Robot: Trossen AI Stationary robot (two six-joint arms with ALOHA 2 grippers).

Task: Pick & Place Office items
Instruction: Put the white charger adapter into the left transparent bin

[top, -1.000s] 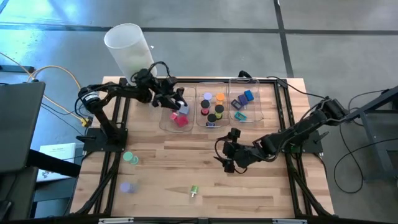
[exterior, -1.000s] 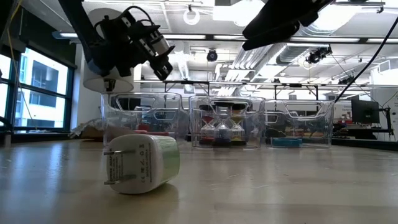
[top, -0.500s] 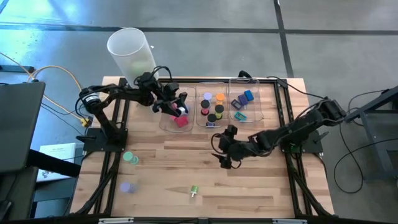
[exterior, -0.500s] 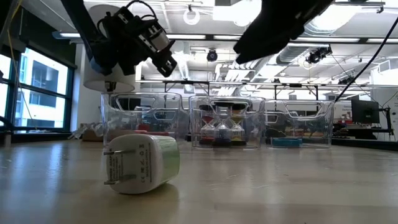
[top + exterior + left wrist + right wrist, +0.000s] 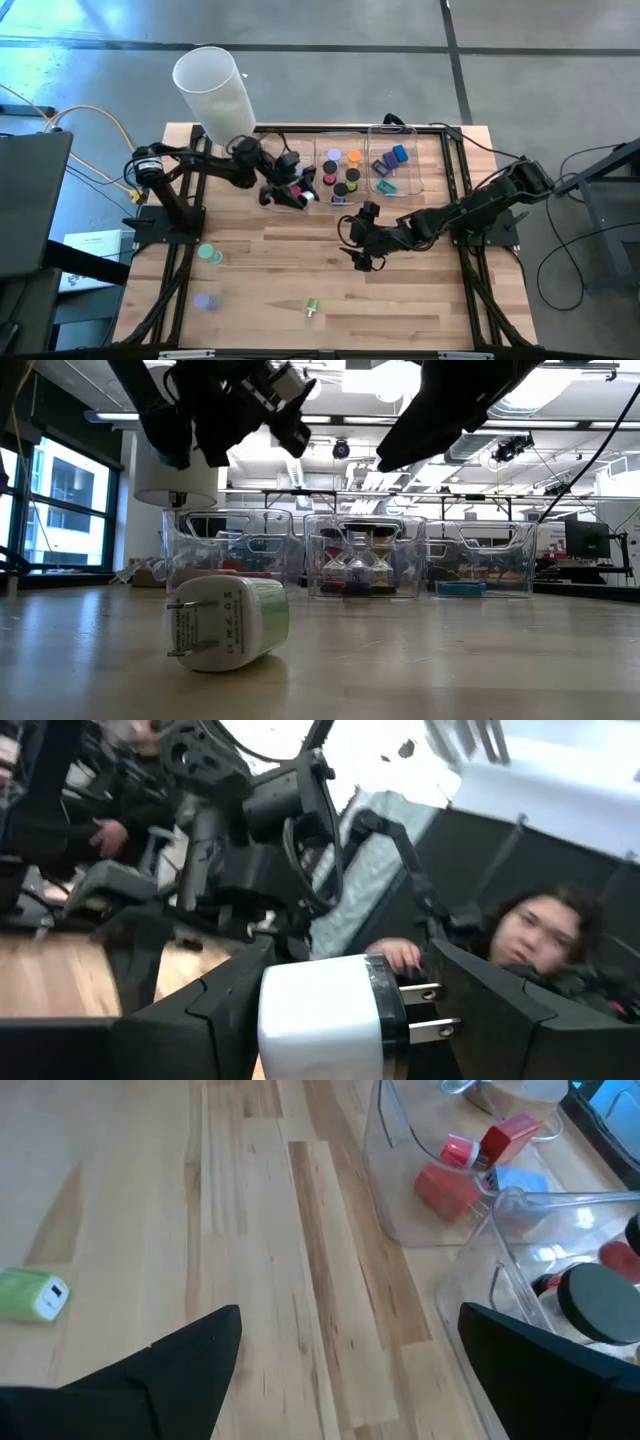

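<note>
Table: a pale wooden table (image 5: 300, 270) in an open workshop; three clear trays stand in a row along its far side, and a big white cylinder (image 5: 212, 82) stands past the far left corner.
Change: within the last second the left arm (image 5: 200, 160) has swung from above the left tray (image 5: 262, 200) toward the row's middle and lifted, so in the low view it now hangs higher than before. The right arm (image 5: 470, 212) has crept a little leftward over the bare wood.
Left jaws: clenched on a white plug-in charger (image 5: 325, 1015). Its body sits squarely between the two fingers (image 5: 200, 1010) and its two metal prongs stick out to one side.
Charger position: held in the air, at the near edge of the left tray and close to the middle tray (image 5: 340, 200).
Meaning: the pick looks done. This seems to be the carry, with the release not yet made.
Right jaws: spread wide and empty, held well above the table in front of the middle tray.
Loose items: a green charger (image 5: 311, 307) lies near the front edge, well apart from both arms. A teal hourglass (image 5: 208, 254) and a lavender hourglass (image 5: 204, 300) lie at the left side.
Already sorted: red pieces (image 5: 445, 1185) lie in the left tray, hourglasses in the middle one, and blue pieces in the right tray (image 5: 412, 190).
Remaining: by my reading, three loose pieces plus the held charger.
</note>
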